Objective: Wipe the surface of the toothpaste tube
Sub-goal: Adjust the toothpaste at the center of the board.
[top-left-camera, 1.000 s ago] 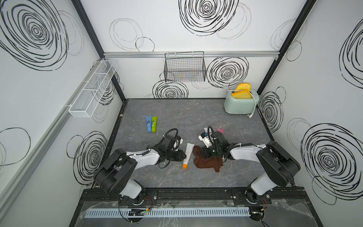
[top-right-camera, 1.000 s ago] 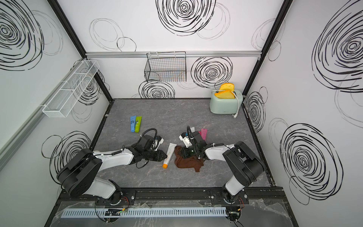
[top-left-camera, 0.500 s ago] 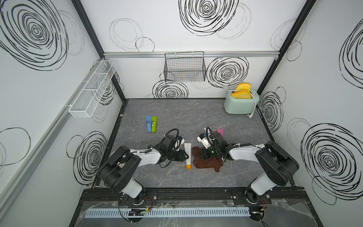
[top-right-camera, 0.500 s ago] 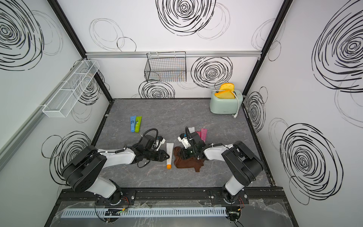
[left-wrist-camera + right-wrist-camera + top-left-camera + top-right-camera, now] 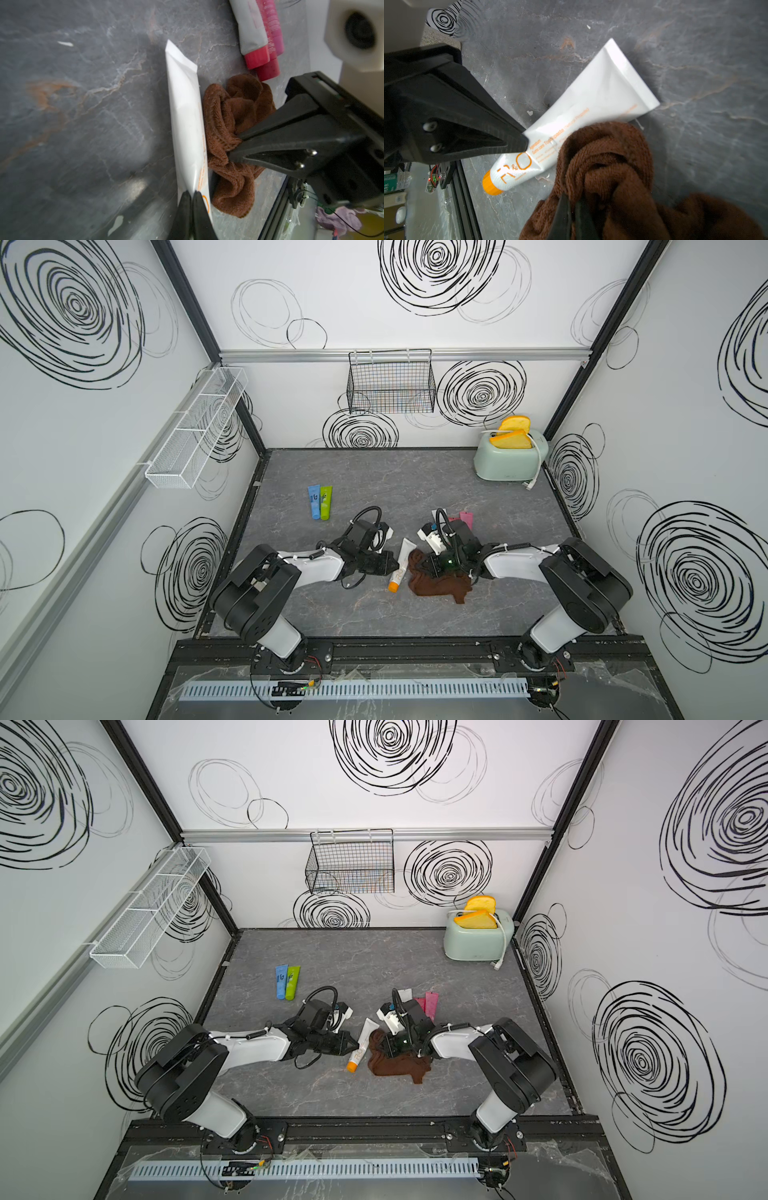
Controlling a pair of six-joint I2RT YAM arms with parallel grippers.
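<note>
The toothpaste tube (image 5: pixel 591 99), white with an orange cap, lies tipped up on its side on the grey table (image 5: pixel 695 41) near the front centre. Its cap points toward the near edge and its crimped end points far.

The left gripper (image 5: pixel 192 194) reaches the tube from the left. Its jaws are pressed together, and their tips touch the tube's printed face close to the cap end. We cannot tell whether any of the tube is caught between them.

The right gripper (image 5: pixel 572 199) comes in from the right, its jaws pinching a brown cloth (image 5: pixel 612 162). The bunched cloth lies against the tube's right side and overlaps its edge; the rest of the cloth spreads over the table to the right.

A group of small pink tubes (image 5: pixel 431 1004) lies just beyond the cloth. A blue tube (image 5: pixel 313 502) and a green tube (image 5: pixel 326 502) lie side by side, far and to the left. A toaster (image 5: pixel 509 464) stands in the far right corner.
</note>
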